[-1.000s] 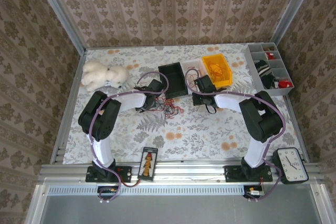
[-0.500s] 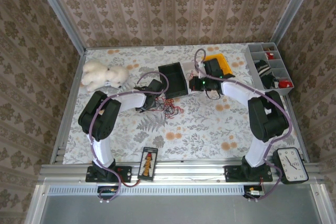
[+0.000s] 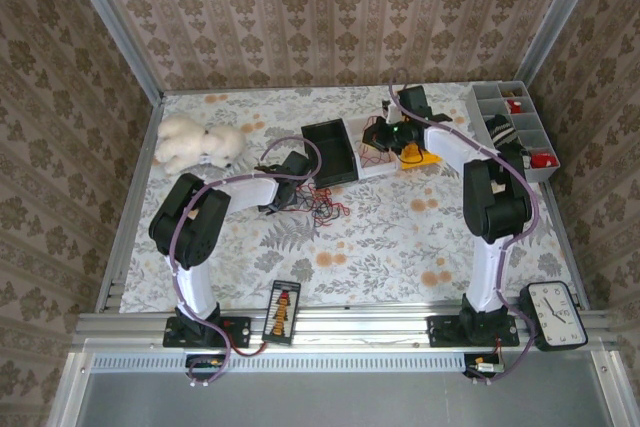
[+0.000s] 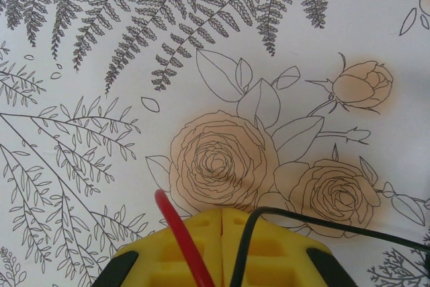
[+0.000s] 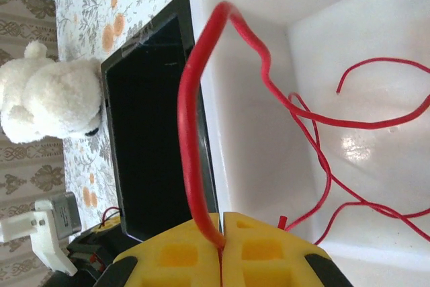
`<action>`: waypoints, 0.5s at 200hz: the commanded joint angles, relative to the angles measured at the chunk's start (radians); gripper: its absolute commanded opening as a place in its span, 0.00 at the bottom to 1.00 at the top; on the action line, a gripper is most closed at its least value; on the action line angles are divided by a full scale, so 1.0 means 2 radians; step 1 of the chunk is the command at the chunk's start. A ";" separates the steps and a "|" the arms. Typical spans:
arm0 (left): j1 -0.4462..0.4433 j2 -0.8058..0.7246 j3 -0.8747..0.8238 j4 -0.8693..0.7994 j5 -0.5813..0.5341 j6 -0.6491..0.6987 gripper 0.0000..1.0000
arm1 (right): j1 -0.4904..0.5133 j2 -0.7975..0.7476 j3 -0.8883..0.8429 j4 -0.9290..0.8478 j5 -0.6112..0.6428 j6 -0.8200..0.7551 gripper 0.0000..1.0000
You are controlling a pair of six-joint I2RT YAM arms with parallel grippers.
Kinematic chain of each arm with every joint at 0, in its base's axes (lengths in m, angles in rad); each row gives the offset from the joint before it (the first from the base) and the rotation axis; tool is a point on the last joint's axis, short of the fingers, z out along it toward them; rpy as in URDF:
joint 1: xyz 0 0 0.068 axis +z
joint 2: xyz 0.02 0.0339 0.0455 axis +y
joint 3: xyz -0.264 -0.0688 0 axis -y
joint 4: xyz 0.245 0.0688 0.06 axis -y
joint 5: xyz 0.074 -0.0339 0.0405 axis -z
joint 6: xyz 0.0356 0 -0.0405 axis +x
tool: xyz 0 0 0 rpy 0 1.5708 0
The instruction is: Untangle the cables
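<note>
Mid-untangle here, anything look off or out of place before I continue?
The left gripper has its jaws shut on two strands at once, a thin red wire and a thin black wire, so pulling may drag both. Nothing looks spilled or damaged.

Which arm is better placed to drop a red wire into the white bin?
Right: right hand, shut on a red wire, hangs over the white bin; left hand pinches strands at the tangle.

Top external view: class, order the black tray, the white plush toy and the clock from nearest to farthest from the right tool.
1. Black tray, just left of the right tool.
2. White plush toy, far over on the left.
3. Clock, at the near right corner.
</note>
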State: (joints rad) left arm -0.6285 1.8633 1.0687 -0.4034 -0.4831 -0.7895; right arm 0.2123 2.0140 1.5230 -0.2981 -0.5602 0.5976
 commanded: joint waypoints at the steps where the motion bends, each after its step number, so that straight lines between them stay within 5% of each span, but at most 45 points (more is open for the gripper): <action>1: 0.005 0.021 -0.020 0.008 0.032 -0.010 0.00 | 0.000 0.016 0.027 -0.041 0.036 0.014 0.06; 100: 0.006 0.026 -0.016 0.004 0.036 -0.009 0.00 | 0.007 0.083 0.108 -0.093 0.164 0.000 0.07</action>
State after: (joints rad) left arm -0.6277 1.8633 1.0672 -0.4007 -0.4835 -0.7902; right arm 0.2142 2.1338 1.6985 -0.4198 -0.3317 0.6060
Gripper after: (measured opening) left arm 0.068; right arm 0.064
